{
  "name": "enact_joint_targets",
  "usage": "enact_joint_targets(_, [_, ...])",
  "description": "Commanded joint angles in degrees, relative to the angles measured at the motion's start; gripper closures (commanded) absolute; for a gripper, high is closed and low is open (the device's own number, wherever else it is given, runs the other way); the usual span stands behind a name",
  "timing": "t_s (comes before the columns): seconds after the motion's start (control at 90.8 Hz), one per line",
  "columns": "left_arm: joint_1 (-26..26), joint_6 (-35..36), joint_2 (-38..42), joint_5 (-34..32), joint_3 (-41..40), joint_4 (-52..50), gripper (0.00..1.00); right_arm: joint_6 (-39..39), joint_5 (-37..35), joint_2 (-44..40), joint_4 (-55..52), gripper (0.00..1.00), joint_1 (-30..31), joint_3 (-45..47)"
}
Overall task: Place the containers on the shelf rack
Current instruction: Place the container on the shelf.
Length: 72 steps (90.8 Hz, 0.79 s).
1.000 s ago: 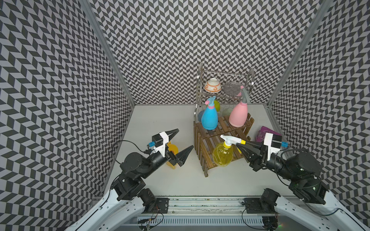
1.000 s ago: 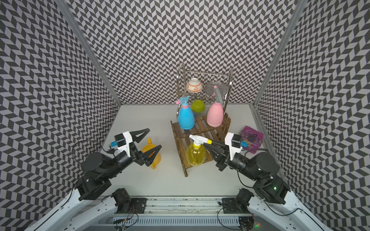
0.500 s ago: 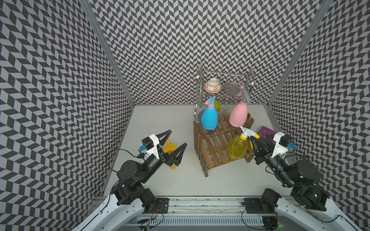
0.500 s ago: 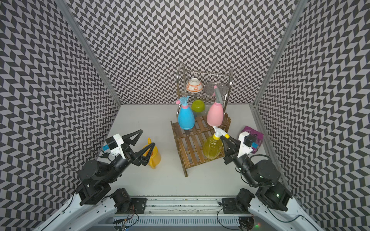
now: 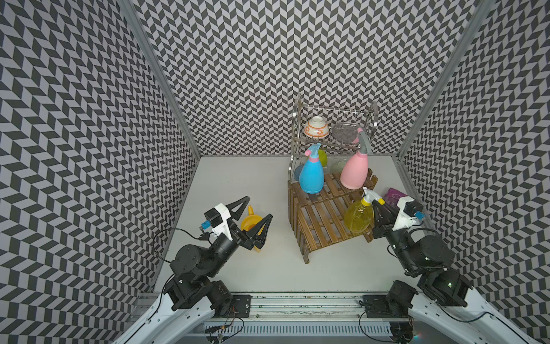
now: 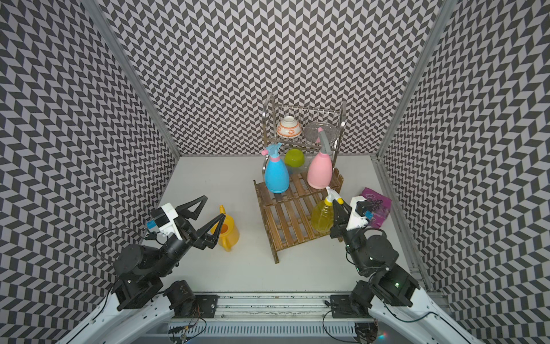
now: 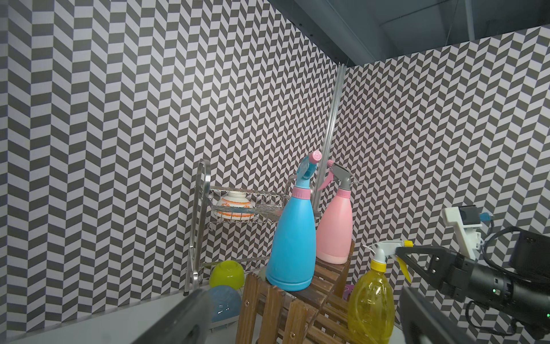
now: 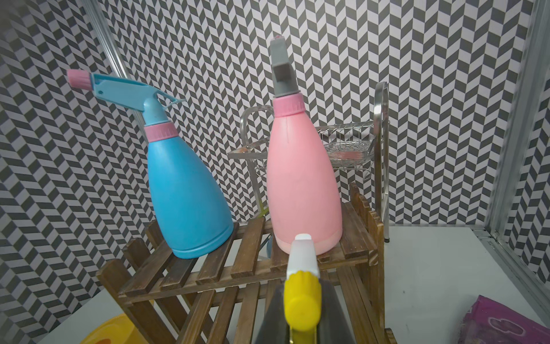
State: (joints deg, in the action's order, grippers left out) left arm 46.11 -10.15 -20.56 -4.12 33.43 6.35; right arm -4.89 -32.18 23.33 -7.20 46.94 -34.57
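Firmly, right claw (image 6: 337, 205) clamps yellow spray bottle (image 6: 321, 219) at shelf rack (image 6: 291, 222); left claw (image 6: 214, 206) gapes by watering can (image 6: 229, 233).

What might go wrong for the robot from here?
The yellow bottle, held by its top in the right end effector, is at the wooden rack's lower-step edge; released there, it may topple off. Its nozzle, close to the pink bottle, may bump it. The open left end effector may knock over the watering can.
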Motion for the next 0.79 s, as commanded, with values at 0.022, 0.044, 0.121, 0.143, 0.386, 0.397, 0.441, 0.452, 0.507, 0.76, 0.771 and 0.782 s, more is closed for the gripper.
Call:
enact_joint_targets(0.022, [0.1,0.0,0.4,-0.7,-0.4,0.8,0.00,2.2,-1.7,0.4,6.3,0.98,-0.3,0.8])
enact_joint_targets(0.044, [0.1,0.0,0.4,-0.7,-0.4,0.9,0.00,2.4,-1.6,0.6,6.4,0.98,-0.3,0.9])
enact_joint_targets(0.121, [0.1,0.1,0.3,-0.6,-0.4,0.9,0.00,3.1,-1.6,1.1,6.8,0.96,-0.4,1.2])
enact_joint_targets(0.143, [0.1,0.1,0.3,-0.6,-0.4,0.9,0.00,3.1,-1.5,1.3,6.8,0.95,-0.4,1.4])
enact_joint_targets(0.386, [0.1,0.5,0.6,-0.9,-0.6,0.8,0.00,3.2,-1.3,1.1,6.7,0.85,-0.4,3.0])
enact_joint_targets(0.397, [0.1,0.5,0.6,-0.9,-0.6,0.8,0.00,3.2,-1.3,1.1,6.6,0.84,-0.5,3.1])
enact_joint_targets(0.441, [0.1,0.5,0.6,-0.9,-0.7,0.8,0.00,3.0,-1.3,1.1,6.2,0.82,-0.4,3.2])
enact_joint_targets(0.452, [0.1,0.5,0.7,-0.9,-0.6,0.8,0.00,3.0,-1.3,1.1,6.1,0.81,-0.4,3.3])
enact_joint_targets(0.507, [0.1,0.5,0.7,-1.0,-0.7,0.7,0.00,3.0,-1.0,0.9,5.6,0.77,-0.4,3.3])
enact_joint_targets(0.76, [0.1,0.9,0.8,-1.3,-0.7,0.7,0.00,3.1,0.5,-1.4,4.0,0.55,-0.5,3.3])
enact_joint_targets(0.771, [0.1,0.9,0.8,-1.3,-0.7,0.7,0.00,3.1,0.6,-1.5,4.0,0.54,-0.5,3.3])
enact_joint_targets(0.782, [0.1,0.9,0.9,-1.4,-0.7,0.7,0.00,3.1,0.7,-1.6,3.9,0.54,-0.5,3.2])
